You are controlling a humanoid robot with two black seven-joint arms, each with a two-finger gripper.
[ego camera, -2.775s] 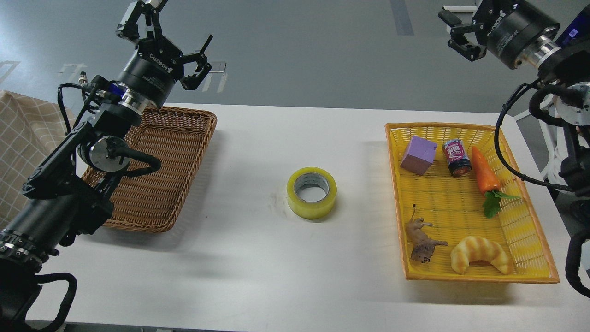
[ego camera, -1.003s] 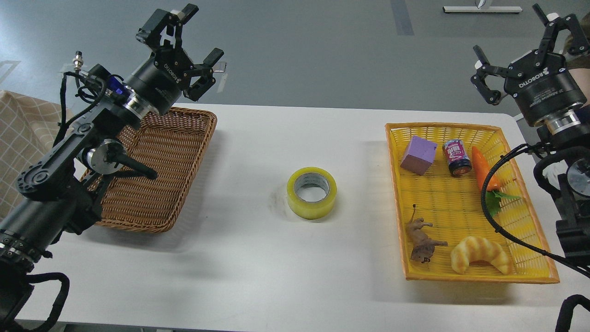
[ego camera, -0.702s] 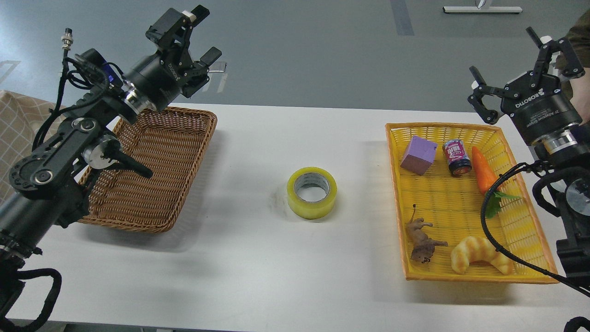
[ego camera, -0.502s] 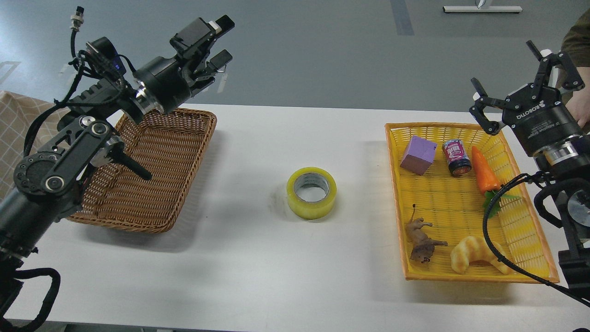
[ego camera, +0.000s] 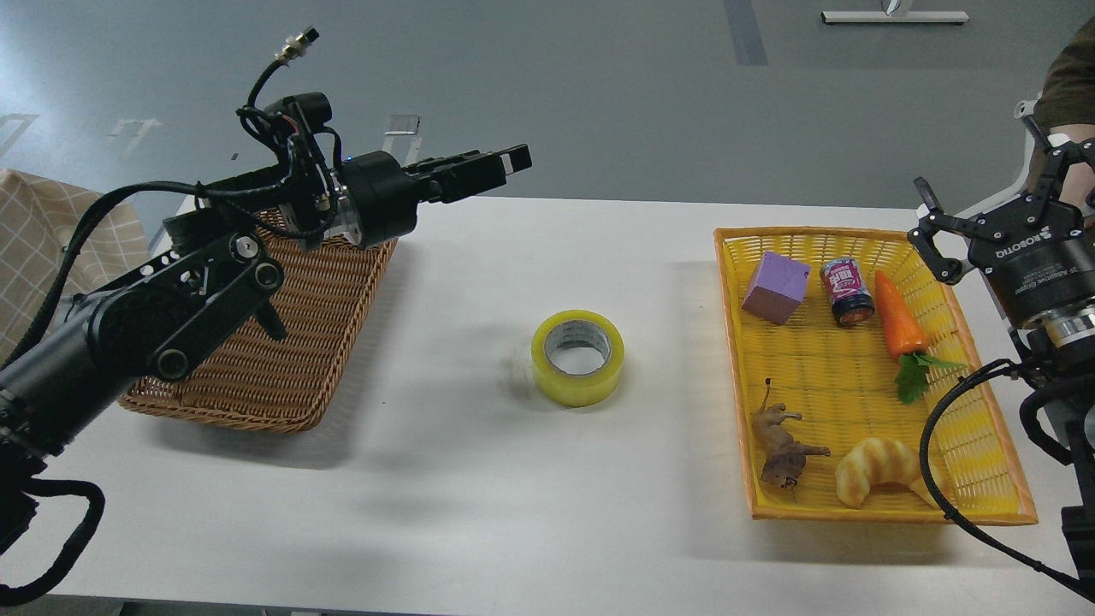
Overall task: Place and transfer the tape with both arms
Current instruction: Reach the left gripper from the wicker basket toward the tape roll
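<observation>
While my left gripper [ego camera: 505, 162] points sideways, edge-on, so I cannot tell its fingers' state, the brown wicker basket [ego camera: 282, 359] holds nothing. The tape [ego camera: 577, 357] lies mid-table. The yellow basket [ego camera: 984, 428] holds block [ego camera: 776, 287], can [ego camera: 847, 293], carrot [ego camera: 900, 321], lion [ego camera: 783, 445], croissant [ego camera: 890, 482]; my right gripper [ego camera: 1001, 201] is spread.

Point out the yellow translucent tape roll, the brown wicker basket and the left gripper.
Yellow translucent tape roll [ego camera: 577, 358], head view, on its top rim.
Brown wicker basket [ego camera: 282, 359], head view, on its woven floor.
Left gripper [ego camera: 505, 161], head view, between its fingertips.
</observation>
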